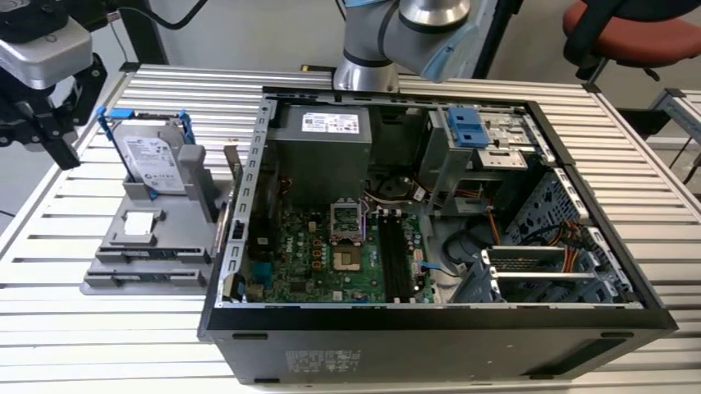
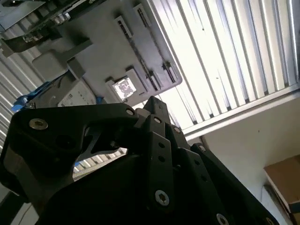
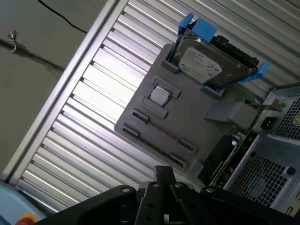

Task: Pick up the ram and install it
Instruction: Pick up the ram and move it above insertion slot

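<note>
Hovering near the grey tray (image 3: pixel 206 133), the gripper (image 3: pixel 164 171) looks closed, empty; the ram (image 3: pixel 161 130) lies edge-on, barely discernible.

Even, bright room light. Table slats (image 3: pixel 108 89) glare white in both wrist views; case (image 1: pixel 328 345) interior shadowed.

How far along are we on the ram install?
Nothing looks done: the motherboard slots in the open case look empty. In hand: nothing visibly held; the end effector hangs near the grey fixture, where the ram seems to sit edge-up. Pick-up and install remain.
</note>
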Robot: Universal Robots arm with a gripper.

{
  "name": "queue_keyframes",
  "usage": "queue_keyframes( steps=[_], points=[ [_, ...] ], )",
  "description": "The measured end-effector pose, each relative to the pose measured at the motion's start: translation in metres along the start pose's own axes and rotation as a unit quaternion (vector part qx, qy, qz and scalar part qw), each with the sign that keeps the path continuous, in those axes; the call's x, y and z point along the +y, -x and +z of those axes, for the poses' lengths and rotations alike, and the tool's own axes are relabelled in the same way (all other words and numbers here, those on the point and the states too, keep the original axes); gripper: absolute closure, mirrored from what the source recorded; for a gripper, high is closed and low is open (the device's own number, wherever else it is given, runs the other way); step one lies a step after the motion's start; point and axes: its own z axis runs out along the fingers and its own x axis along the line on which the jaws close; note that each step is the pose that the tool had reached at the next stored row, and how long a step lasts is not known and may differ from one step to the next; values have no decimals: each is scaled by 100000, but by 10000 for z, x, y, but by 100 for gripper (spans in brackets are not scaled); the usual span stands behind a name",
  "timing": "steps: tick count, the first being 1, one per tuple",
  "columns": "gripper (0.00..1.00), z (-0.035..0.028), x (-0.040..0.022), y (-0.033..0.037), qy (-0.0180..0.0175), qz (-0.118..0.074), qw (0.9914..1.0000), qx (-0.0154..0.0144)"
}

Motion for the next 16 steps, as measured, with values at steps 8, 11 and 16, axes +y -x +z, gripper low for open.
queue_keyframes(
  steps=[8,11,16],
  points=[
    [100,-1,0,0,87,-5847,99829,219],
    [100,-2,0,0,117,-7935,99684,297],
    [100,-2,0,0,175,-11941,99283,444]
  ],
)
